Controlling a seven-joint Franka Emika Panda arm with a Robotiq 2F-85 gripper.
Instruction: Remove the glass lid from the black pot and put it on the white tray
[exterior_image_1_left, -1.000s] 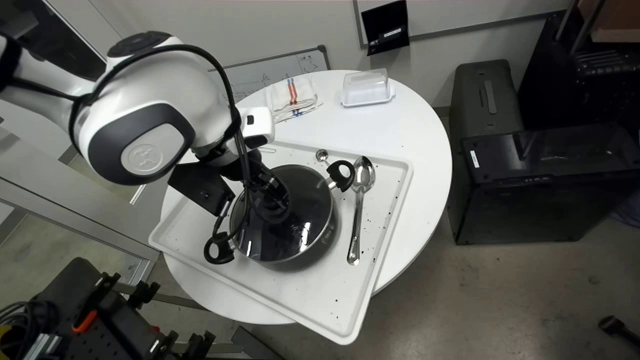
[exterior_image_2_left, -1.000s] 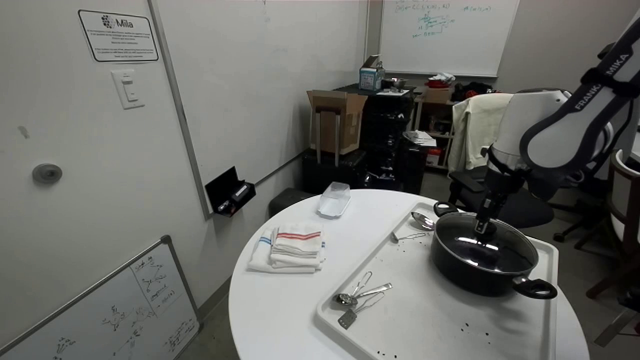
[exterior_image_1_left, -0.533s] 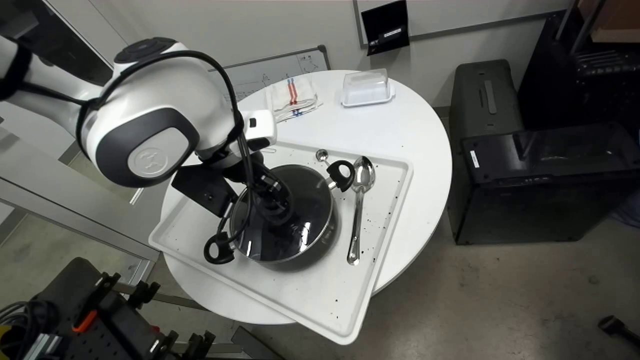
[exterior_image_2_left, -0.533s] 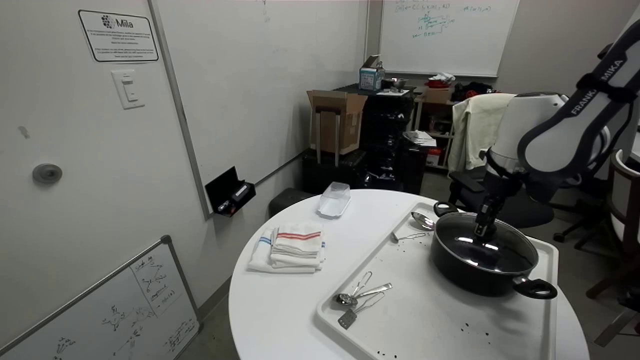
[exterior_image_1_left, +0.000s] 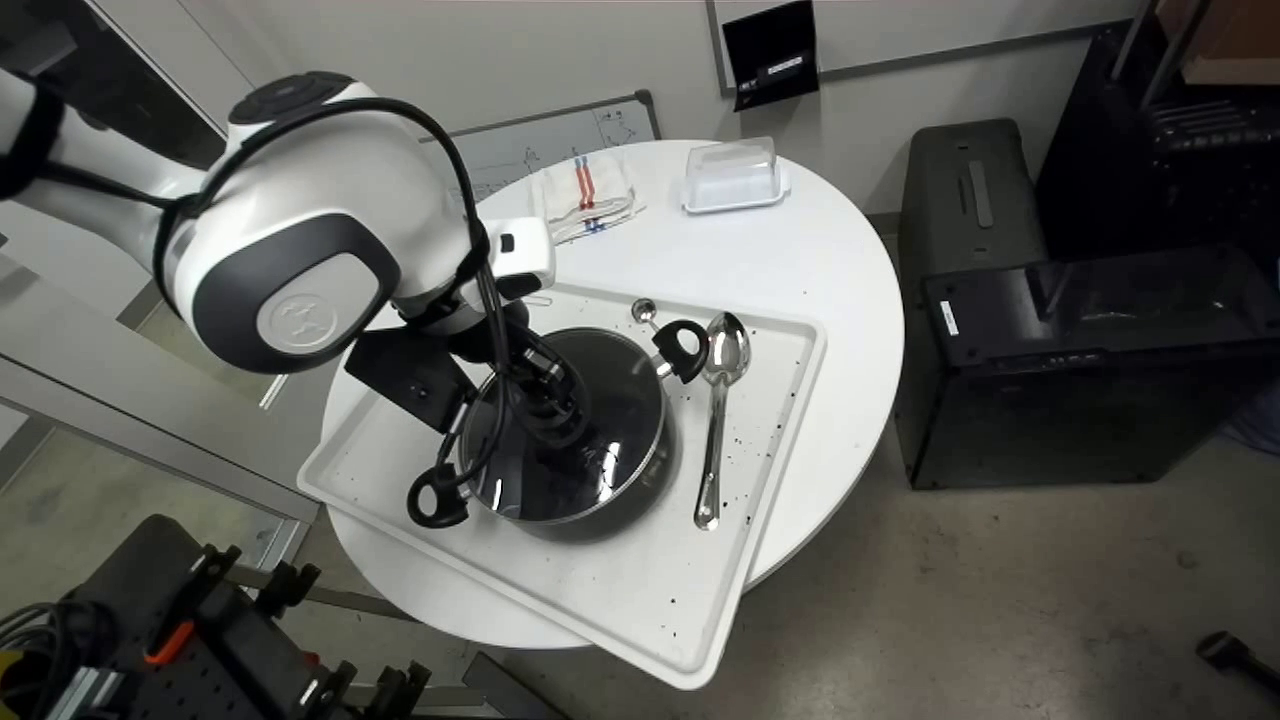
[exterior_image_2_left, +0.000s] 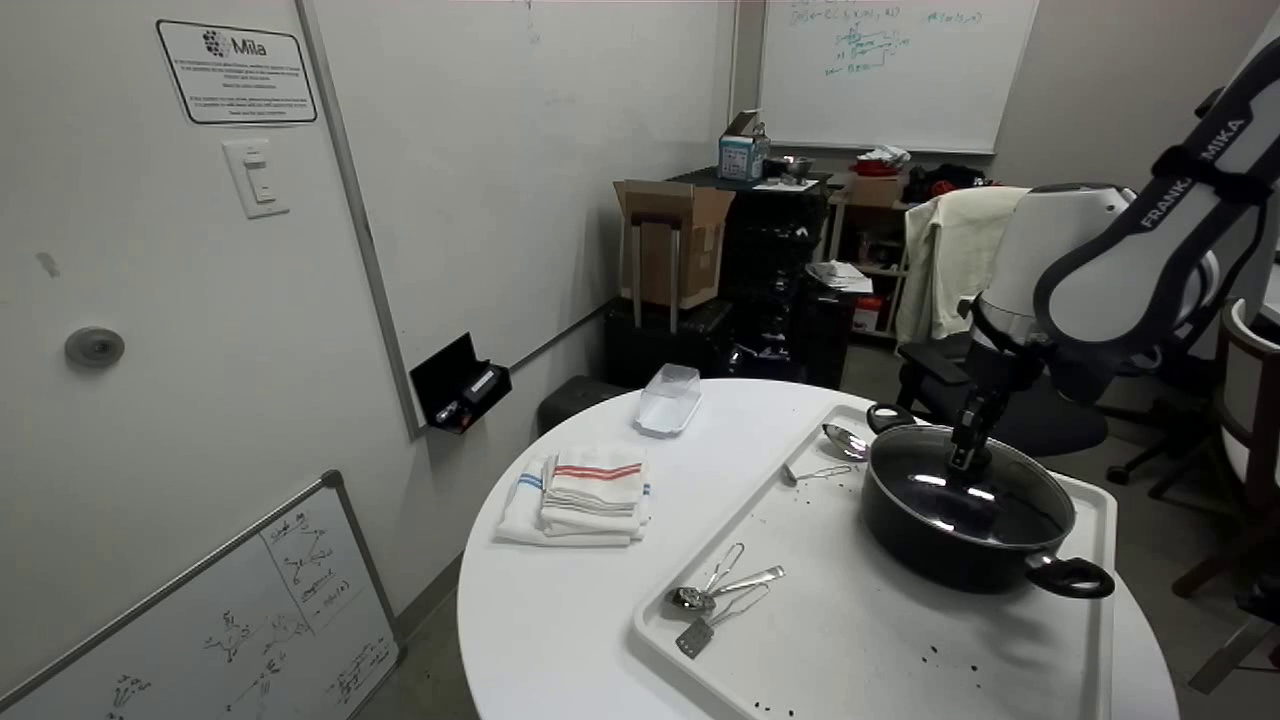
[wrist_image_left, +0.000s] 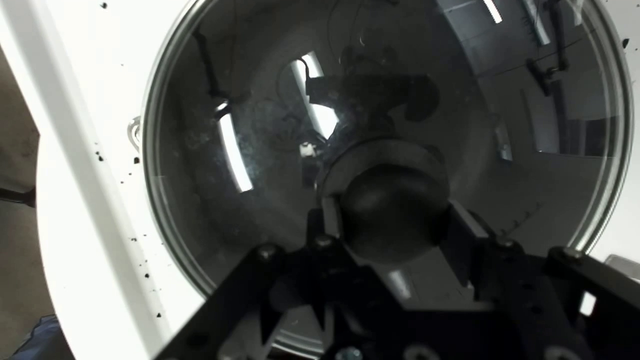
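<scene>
The glass lid (wrist_image_left: 265, 165), with its metal rim, sits on the black pot (exterior_image_2_left: 930, 555). In the wrist view its dark knob (wrist_image_left: 392, 195) lies between both fingers of my gripper (wrist_image_left: 397, 217), which press against its sides, so the gripper is shut on the lid's knob. In an exterior view, my gripper (exterior_image_2_left: 967, 455) reaches down from above to the lid's centre. The pot stands on the white tray (exterior_image_1_left: 640, 595), its two black handles sticking out at opposite sides. The arm hides part of the lid (exterior_image_1_left: 610, 400) in an exterior view.
A large metal spoon (exterior_image_1_left: 718, 410) lies on the tray beside the pot. Several small utensils (exterior_image_2_left: 705, 605) rest near a tray corner. Folded towels (exterior_image_2_left: 595, 495) and a clear-covered dish (exterior_image_2_left: 668, 405) stand on the round white table (exterior_image_2_left: 570, 610). Dark crumbs dot the tray.
The arm has come down slightly over the lid's knob, mostly in the earlier half second, and then stays nearly still. Lid, pot and tray show hardly any shift.
</scene>
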